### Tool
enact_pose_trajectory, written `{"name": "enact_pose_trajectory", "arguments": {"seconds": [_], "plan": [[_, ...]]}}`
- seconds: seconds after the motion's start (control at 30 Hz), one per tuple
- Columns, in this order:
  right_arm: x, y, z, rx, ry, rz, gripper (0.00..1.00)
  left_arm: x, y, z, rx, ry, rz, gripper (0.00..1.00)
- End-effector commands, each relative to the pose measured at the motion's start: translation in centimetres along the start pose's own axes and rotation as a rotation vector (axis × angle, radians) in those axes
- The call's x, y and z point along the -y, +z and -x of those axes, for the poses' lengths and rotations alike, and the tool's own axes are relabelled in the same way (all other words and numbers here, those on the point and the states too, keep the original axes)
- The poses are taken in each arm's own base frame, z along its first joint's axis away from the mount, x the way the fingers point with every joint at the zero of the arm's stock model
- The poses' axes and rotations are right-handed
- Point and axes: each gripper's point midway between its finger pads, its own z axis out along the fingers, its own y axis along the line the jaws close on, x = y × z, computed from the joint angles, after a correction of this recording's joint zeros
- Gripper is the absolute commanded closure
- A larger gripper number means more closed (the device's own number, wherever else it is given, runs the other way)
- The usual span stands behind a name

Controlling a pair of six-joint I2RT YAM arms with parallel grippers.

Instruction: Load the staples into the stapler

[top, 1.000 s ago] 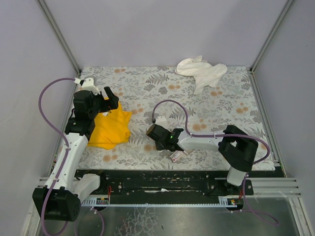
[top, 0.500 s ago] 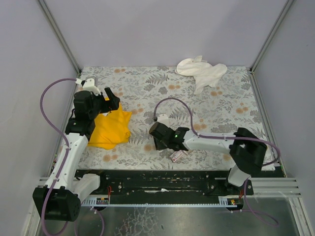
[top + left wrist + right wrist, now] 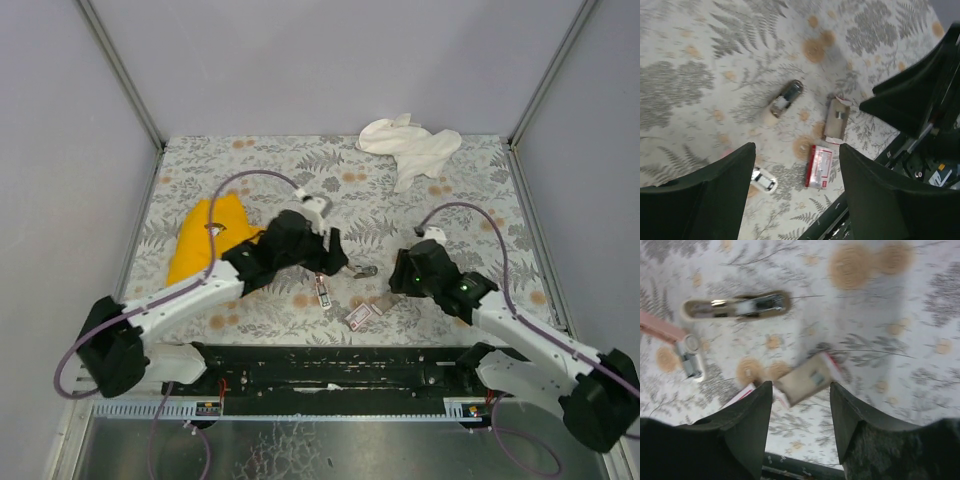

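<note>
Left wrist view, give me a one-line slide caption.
Open left tool above a white-and-red cardboard staple box, its grey-brown sliding tray lying beside it, on floral cloth.

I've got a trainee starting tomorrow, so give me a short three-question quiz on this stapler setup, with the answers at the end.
1. True or false: the stapler lies on the table, in neither arm's jaws.
2. Multiple choice: how many cloths are on the table? A one, B two, C four.
3. One word: are the jaws of the left gripper and right gripper open or shut?
Key: 1 true. 2 B, the yellow cloth and the white cloth. 3 open.
</note>
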Motion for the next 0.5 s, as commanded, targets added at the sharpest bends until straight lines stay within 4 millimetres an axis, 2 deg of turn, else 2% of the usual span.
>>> {"name": "enact_pose_trajectory", "arguments": {"seconds": [0.0,0.13,0.23,0.33,0.47], "plan": [[3.4,-0.8,0.1,0.001,0.039,-0.011,0.43,5.4,3.7,-0.5,0.009,0.035,-0.025,0.36],[6.3,-1.4,0.4,-0.002,0.064,-0.065,0.42,9.2,6.6,-2.9,-0.056,0.080,-0.054,0.42],[7.0,-1.2,0.5,-0.007,0.093,-0.037,0.41,10.7,8.6,-4.9,-0.110,0.072,-0.090,0.48],[6.9,-0.9,0.4,-0.015,0.116,-0.011,0.41,10.7,10.8,-7.3,-0.173,0.067,-0.087,0.55],[6.4,-0.7,0.2,-0.008,0.141,0.026,0.41,10.4,12.7,-9.2,-0.229,0.105,-0.053,0.62]]}}
